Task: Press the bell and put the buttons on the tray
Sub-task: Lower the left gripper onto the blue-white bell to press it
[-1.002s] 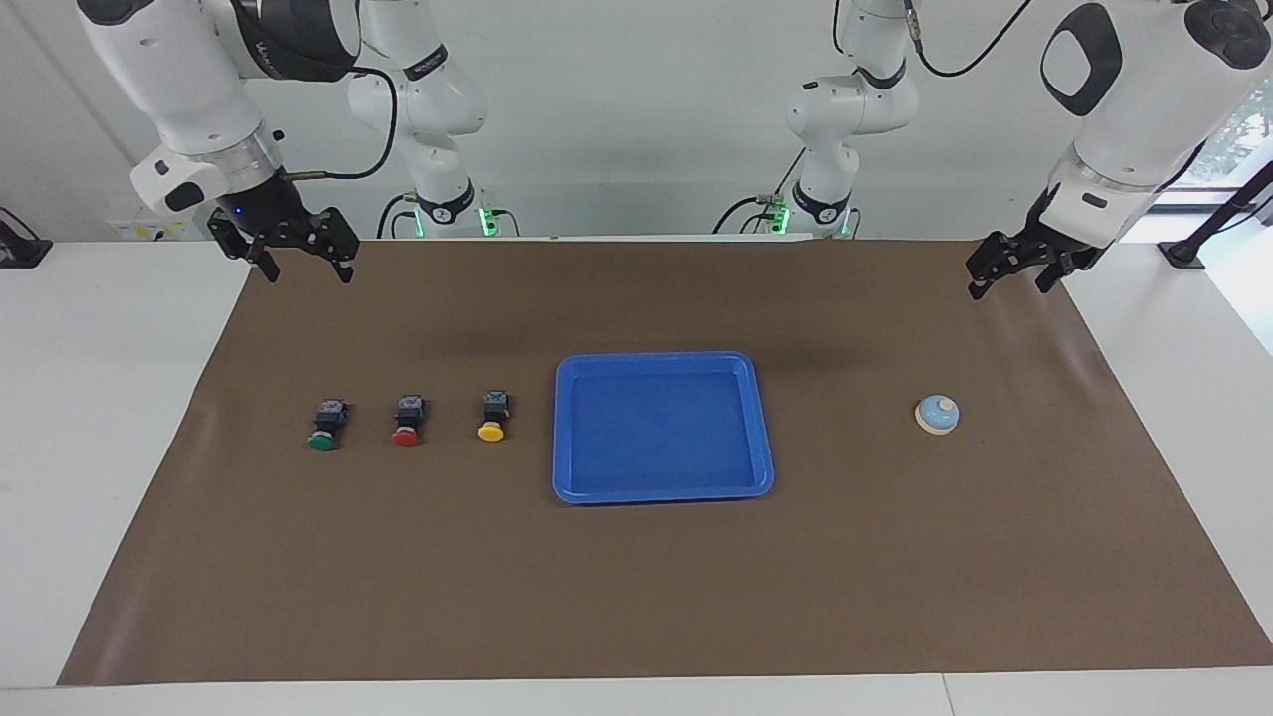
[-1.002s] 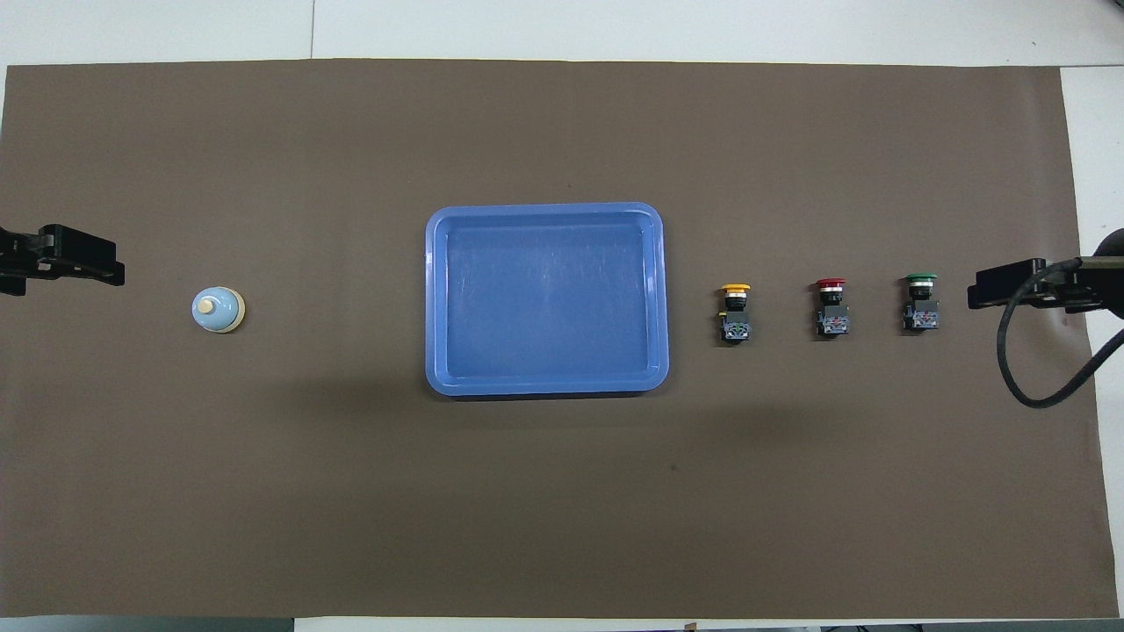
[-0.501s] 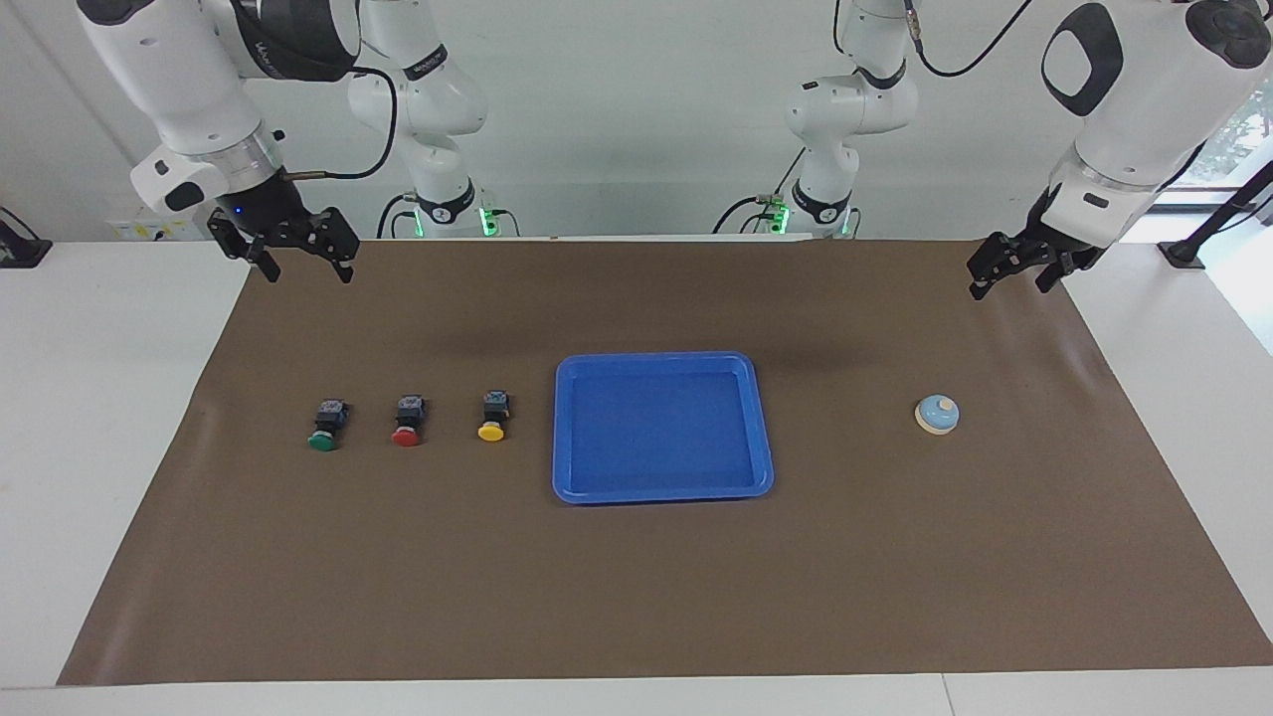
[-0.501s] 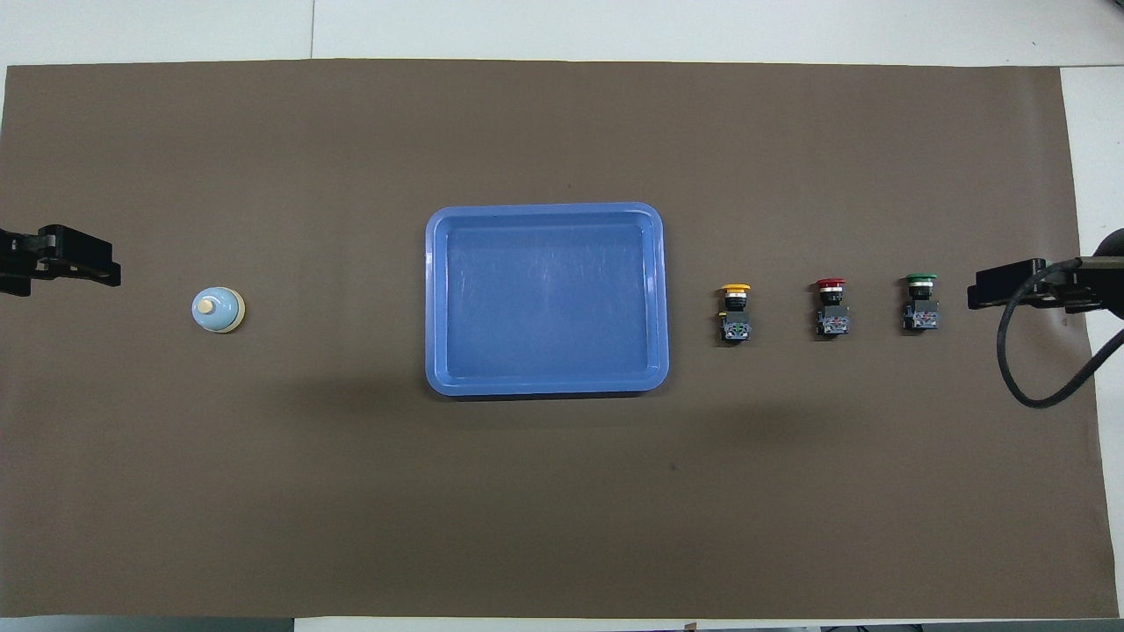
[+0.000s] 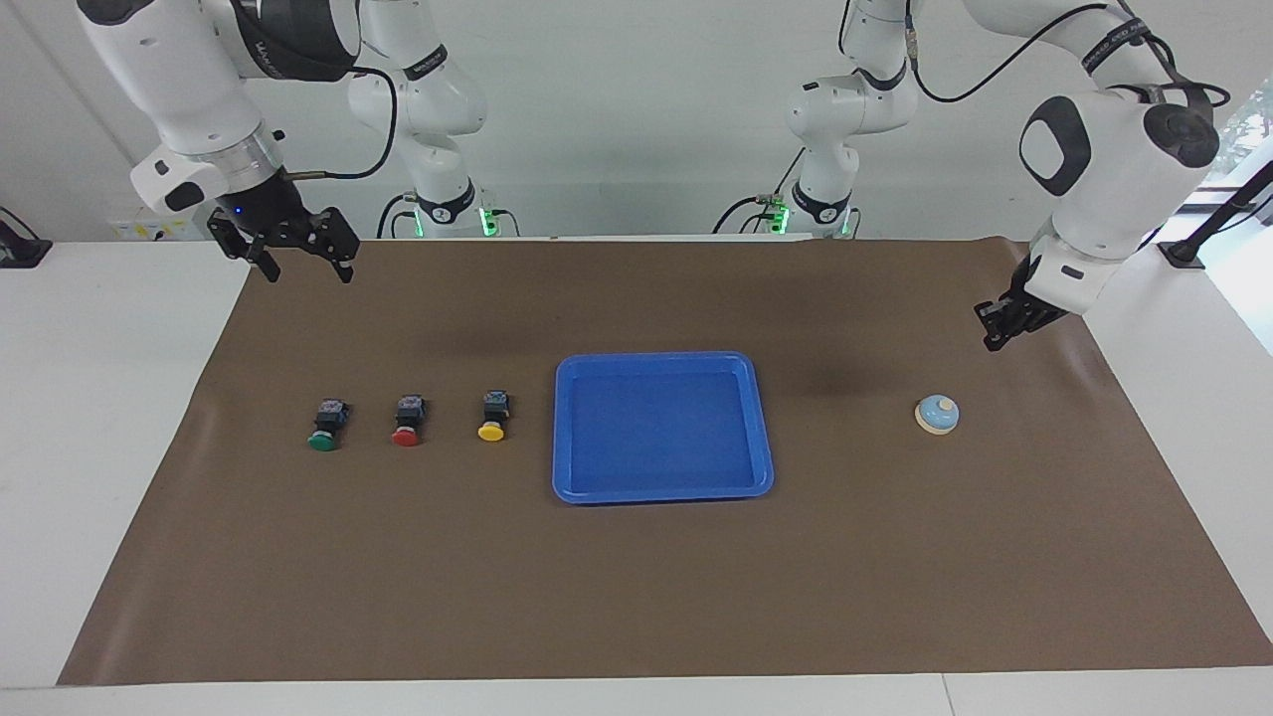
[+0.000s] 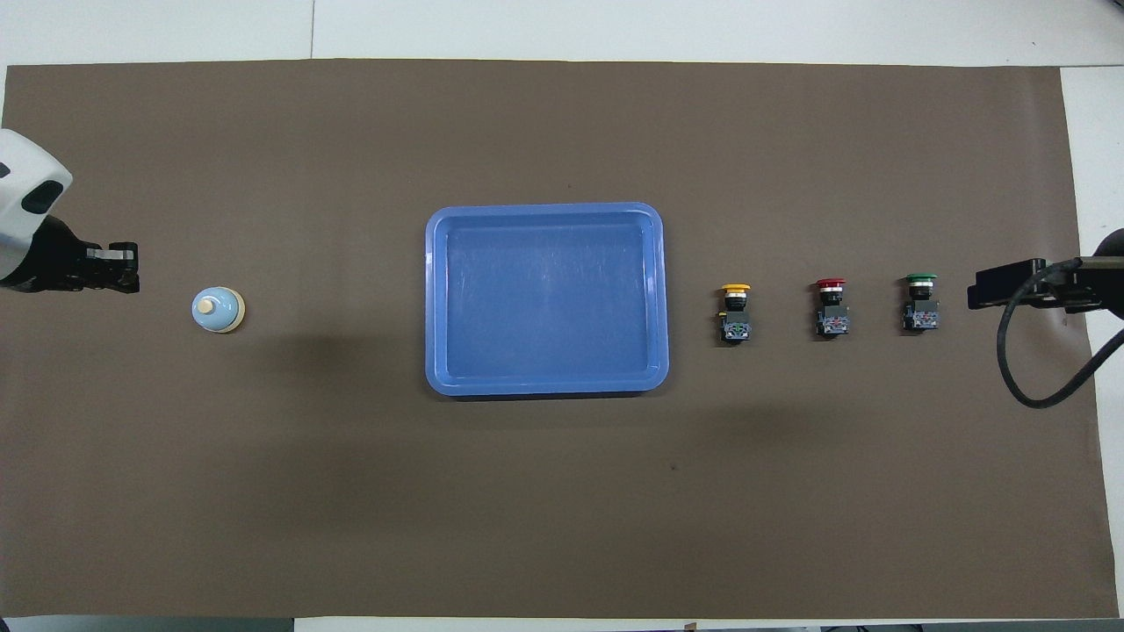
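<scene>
While the bell (image 5: pixel 937 415) sits on the brown mat (image 5: pixel 656 577) toward the left arm's end of the table, we see the left gripper (image 5: pixel 998 334) hanging in the air over the mat close by it, clear of the dome and not touching it. Its fingertips are pressed together on nothing. In the overhead view the left gripper (image 6: pixel 123 272) shows beside the bell (image 6: pixel 218 310), on the side away from the tray (image 6: pixel 546 388).

We find the blue tray (image 5: pixel 661 492) in the middle of the mat, with nothing in it. The yellow button (image 5: pixel 492 416) lies just beside it toward the right arm's end, then the red button (image 5: pixel 408 422), then the green button (image 5: pixel 326 426), all three in one row, apart from one another, lying with their caps pointing away from the robots.

The right gripper (image 5: pixel 296 261) waits with its fingers spread over the mat at the right arm's end, well apart from the green button.
</scene>
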Tool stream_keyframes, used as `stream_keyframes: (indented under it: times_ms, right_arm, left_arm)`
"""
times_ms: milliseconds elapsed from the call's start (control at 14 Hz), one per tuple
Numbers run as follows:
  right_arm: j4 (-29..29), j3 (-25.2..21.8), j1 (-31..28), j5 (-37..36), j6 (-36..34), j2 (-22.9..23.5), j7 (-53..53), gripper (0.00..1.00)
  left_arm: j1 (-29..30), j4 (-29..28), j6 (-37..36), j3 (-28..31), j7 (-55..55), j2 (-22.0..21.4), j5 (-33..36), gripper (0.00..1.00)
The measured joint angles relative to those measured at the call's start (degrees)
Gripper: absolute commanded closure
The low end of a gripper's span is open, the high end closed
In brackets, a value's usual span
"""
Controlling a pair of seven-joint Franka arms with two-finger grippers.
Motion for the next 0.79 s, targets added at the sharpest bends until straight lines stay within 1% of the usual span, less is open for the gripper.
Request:
stream_keyframes:
  times_ms: [143, 358, 501, 787]
  right_arm:
    - [0.00, 0.00, 0.00, 0.00, 0.00, 0.00, 0.00, 0.00]
    - [0.00, 0.00, 0.00, 0.00, 0.00, 0.00, 0.00, 0.00]
    - [0.00, 0.00, 0.00, 0.00, 0.00, 0.00, 0.00, 0.00]
    - [0.00, 0.00, 0.00, 0.00, 0.00, 0.00, 0.00, 0.00]
  left_arm:
    - [0.08, -1.49, 3.93, 0.03, 0.00, 2.40, 0.00, 1.00]
    - [1.58, -6.17, 11.68, 0.04, 0.05, 4.25, 0.01, 1.00]
    - [2.18, -7.73, 13.72, 0.03, 0.07, 4.88, 0.01, 1.00]
    - [2.13, -8.45, 14.91, -0.24, 0.07, 5.63, 0.01, 1.00]
